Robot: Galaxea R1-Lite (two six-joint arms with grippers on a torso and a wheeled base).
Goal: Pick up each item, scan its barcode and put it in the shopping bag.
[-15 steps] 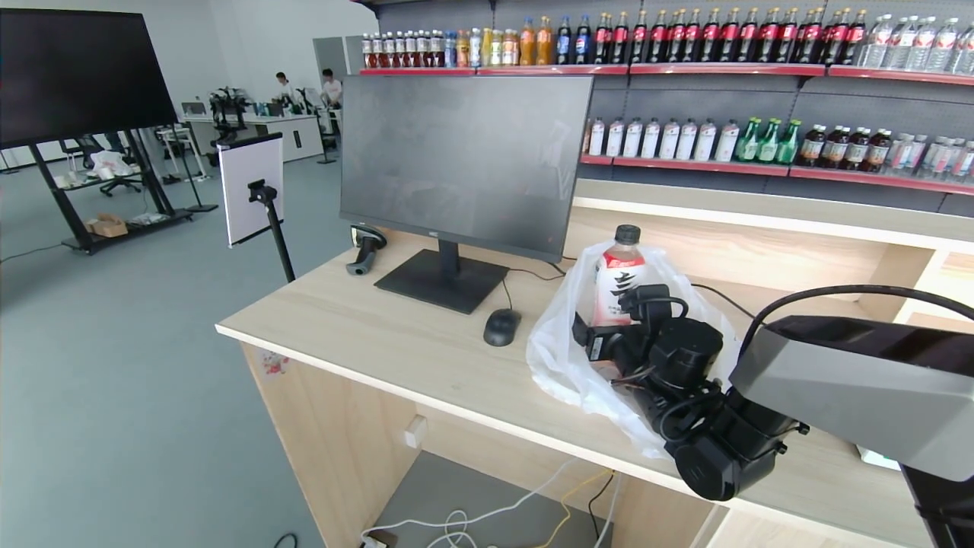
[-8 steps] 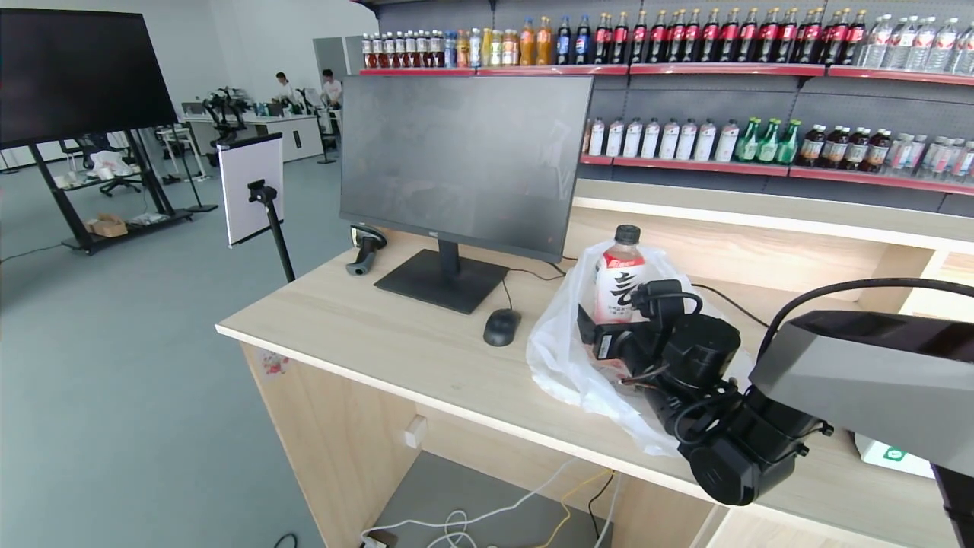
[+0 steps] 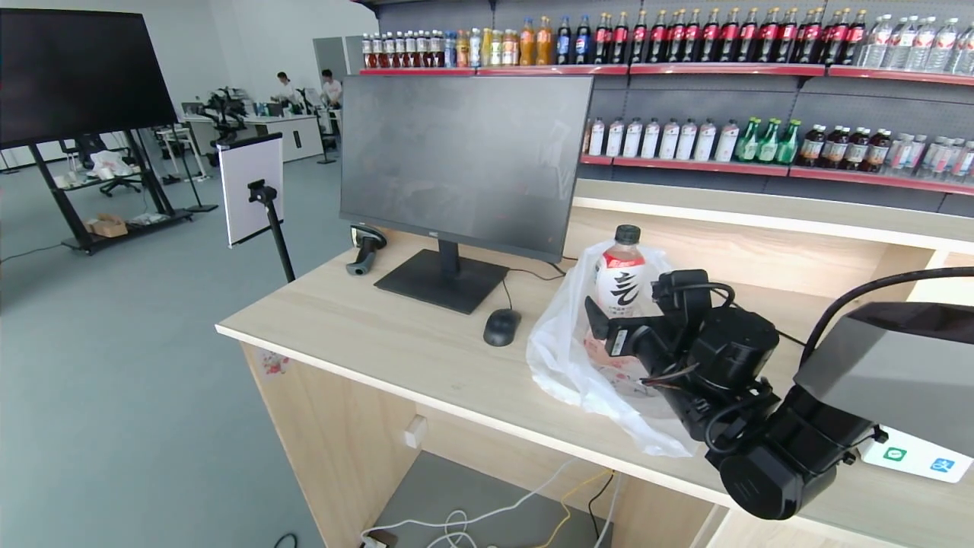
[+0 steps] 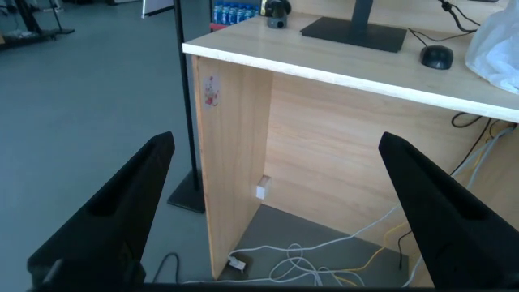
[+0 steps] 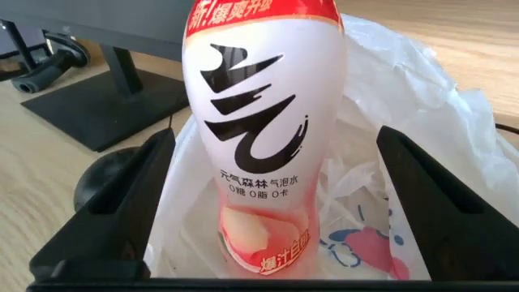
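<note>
The right gripper is hanging with fingers spread either side of the pink drink bottle, which is standing upright in the plastic shopping bag on the counter. It's looking full, stiff and slick, probably wanting a mid-body grip.

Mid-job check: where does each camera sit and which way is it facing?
Head view: on the head, looking down at the counter; right arm beside the bag.
Left wrist view: low beside the counter, facing its side panel; left gripper open.
Right wrist view: at the bag, facing the bottle between fingers of the right gripper.
Shared: head and right wrist both show bottle, bag, mouse.
</note>
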